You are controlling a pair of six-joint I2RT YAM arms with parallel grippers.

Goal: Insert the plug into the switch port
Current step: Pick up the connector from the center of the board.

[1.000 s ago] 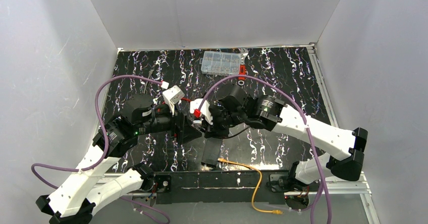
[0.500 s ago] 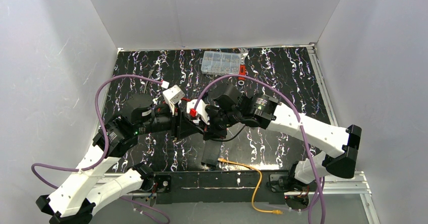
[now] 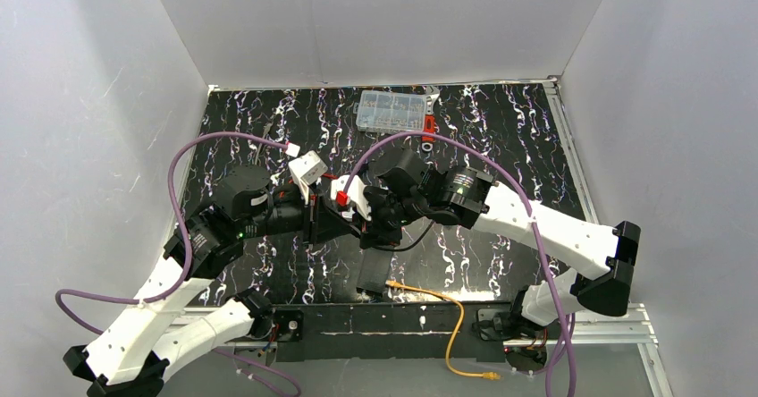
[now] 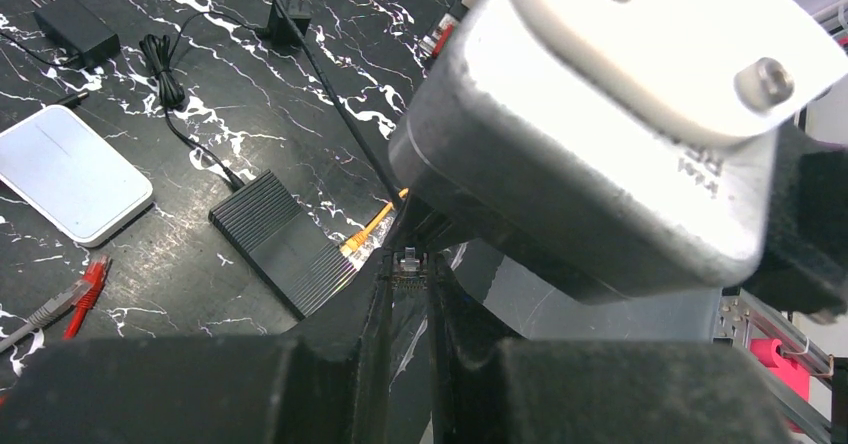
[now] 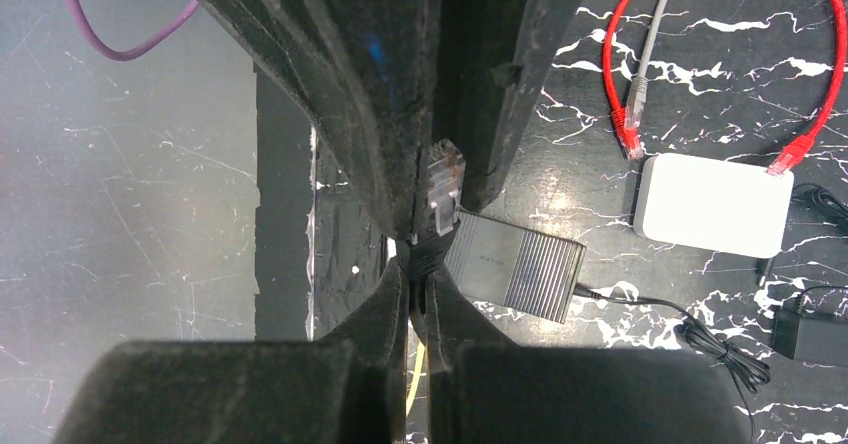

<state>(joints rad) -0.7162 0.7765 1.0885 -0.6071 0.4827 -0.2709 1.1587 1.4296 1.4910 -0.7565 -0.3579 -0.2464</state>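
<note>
Your right gripper (image 5: 417, 286) pinches the plug (image 5: 441, 192) at its cable end, the clear tip jutting past its fingertips. Your left gripper (image 4: 408, 286) clamps that tip from opposite, apart from the black switch box (image 5: 515, 274).

The tabletop (image 3: 523, 120) is black with white veins, switch (image 4: 285, 239) ribbed black, cable (image 3: 456, 316) orange, wire (image 5: 797, 154) red.
</note>
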